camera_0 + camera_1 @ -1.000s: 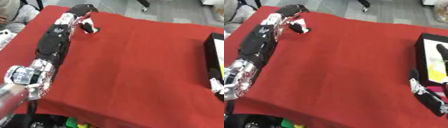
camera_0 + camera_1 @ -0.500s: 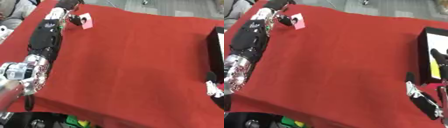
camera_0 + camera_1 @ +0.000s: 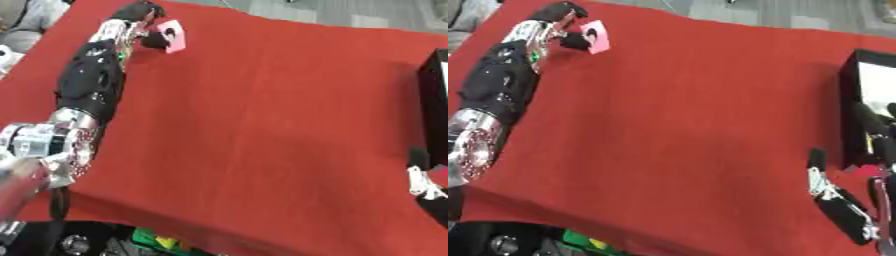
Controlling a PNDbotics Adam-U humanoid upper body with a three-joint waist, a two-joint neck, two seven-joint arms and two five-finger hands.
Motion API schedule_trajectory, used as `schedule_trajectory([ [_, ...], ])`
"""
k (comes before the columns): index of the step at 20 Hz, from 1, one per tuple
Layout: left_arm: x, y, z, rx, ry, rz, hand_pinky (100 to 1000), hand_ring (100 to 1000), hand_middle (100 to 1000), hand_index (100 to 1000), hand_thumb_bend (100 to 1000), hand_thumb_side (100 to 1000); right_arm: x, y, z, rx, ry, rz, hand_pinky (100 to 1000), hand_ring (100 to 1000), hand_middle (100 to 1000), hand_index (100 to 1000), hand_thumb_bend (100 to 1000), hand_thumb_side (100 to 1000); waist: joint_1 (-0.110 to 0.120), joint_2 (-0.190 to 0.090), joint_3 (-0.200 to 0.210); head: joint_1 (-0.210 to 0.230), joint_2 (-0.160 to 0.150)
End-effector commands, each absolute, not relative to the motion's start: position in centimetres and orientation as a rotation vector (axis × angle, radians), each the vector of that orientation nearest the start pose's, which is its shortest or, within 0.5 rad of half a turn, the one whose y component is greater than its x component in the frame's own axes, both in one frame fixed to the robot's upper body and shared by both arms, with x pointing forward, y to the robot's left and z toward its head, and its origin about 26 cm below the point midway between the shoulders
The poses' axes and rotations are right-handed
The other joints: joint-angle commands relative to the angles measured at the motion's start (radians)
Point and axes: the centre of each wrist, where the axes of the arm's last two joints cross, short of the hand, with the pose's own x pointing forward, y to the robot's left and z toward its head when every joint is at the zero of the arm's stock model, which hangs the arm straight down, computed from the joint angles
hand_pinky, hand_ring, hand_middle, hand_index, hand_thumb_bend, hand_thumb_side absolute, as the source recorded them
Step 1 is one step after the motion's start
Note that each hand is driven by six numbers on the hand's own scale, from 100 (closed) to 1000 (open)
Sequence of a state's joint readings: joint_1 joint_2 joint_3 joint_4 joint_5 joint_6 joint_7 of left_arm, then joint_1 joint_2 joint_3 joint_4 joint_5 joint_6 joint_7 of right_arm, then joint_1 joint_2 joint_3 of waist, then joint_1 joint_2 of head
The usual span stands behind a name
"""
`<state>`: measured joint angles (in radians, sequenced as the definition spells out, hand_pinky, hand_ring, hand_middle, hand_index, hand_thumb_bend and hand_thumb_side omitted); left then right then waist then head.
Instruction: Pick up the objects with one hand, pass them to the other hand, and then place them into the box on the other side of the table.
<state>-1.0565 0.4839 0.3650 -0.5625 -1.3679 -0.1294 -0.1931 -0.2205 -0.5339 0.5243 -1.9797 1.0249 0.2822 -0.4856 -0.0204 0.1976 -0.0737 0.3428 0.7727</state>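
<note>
left hand (image 3: 140,20): fingers open next to the pink card (image 3: 172,36) at the far-left corner of the red bench (image 3: 262,125), likely ready to grasp it | right hand (image 3: 846,207): raised at near right, fingers relaxed, empty, waiting | box (image 3: 874,115): right edge, well apart from card

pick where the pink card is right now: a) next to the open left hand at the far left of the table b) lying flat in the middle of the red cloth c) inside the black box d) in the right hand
a: the left hand is open next to the pink card at the far left of the red cloth, far from the black box and the right hand.
</note>
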Motion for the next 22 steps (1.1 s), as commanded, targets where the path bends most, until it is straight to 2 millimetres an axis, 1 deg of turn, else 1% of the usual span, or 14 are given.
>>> schedule_trajectory([
  [1,48.3,40.3,22.9,1.194,-1.206,-1.001,858,794,824,892,137,760,26.2,-18.9,13.0,1.753,2.863,-1.179,771,888,715,914,209,469,0.004,-0.017,0.001,0.002,-0.003],
  [4,48.0,40.7,23.7,1.169,-1.232,-0.99,863,800,831,903,211,801,26.2,-19.0,12.9,1.755,2.857,-1.189,772,888,716,915,206,468,0.005,-0.021,0.0,0.003,-0.003],
  [6,47.9,41.1,23.7,1.147,-1.216,-0.981,864,802,833,910,231,790,26.2,-19.0,12.9,1.757,2.855,-1.191,771,888,715,914,202,468,0.007,-0.022,0.0,0.005,-0.003],
  [8,47.9,41.3,23.3,1.139,-1.181,-0.97,862,798,828,911,250,772,26.2,-19.0,12.9,1.753,2.855,-1.193,771,888,716,914,199,467,0.009,-0.023,0.0,0.006,-0.003],
  [9,47.8,41.4,23.0,1.136,-1.165,-0.963,860,795,824,911,278,770,26.2,-19.0,12.9,1.75,2.855,-1.195,772,888,716,915,196,467,0.009,-0.022,-0.001,0.006,-0.003],
  [10,47.8,41.4,22.7,1.133,-1.152,-0.958,858,790,819,909,314,785,26.2,-19.0,12.9,1.748,2.855,-1.197,772,888,716,915,192,467,0.009,-0.022,-0.001,0.006,-0.003],
  [11,47.8,41.5,22.3,1.129,-1.143,-0.956,857,789,818,909,320,791,26.2,-19.0,12.9,1.747,2.855,-1.198,772,888,716,915,191,467,0.009,-0.022,-0.001,0.006,-0.003],
  [12,47.9,41.4,22.0,1.122,-1.138,-0.956,853,782,810,908,381,831,26.2,-19.0,12.9,1.747,2.856,-1.198,772,888,715,914,185,466,0.009,-0.021,-0.002,0.006,-0.003],
  [13,47.9,41.4,21.6,1.115,-1.136,-0.958,852,782,810,909,409,844,26.2,-18.9,12.9,1.746,2.857,-1.198,771,889,715,914,182,466,0.008,-0.02,-0.002,0.007,-0.003],
  [15,47.9,41.2,21.1,1.105,-1.132,-0.965,849,777,803,908,447,841,26.2,-18.9,12.9,1.741,2.862,-1.198,771,889,714,914,175,464,0.006,-0.019,-0.002,0.007,-0.003],
  [16,47.9,41.2,20.9,1.105,-1.129,-0.967,848,775,801,908,443,851,26.1,-18.8,12.9,1.738,2.864,-1.199,771,889,714,914,171,464,0.006,-0.018,-0.003,0.007,-0.003],
  [22,48.0,40.9,19.6,1.124,-1.099,-0.968,843,766,790,902,436,846,26.0,-18.7,12.7,1.732,2.873,-1.198,769,891,713,913,155,460,0.003,-0.012,-0.003,0.009,-0.003],
])
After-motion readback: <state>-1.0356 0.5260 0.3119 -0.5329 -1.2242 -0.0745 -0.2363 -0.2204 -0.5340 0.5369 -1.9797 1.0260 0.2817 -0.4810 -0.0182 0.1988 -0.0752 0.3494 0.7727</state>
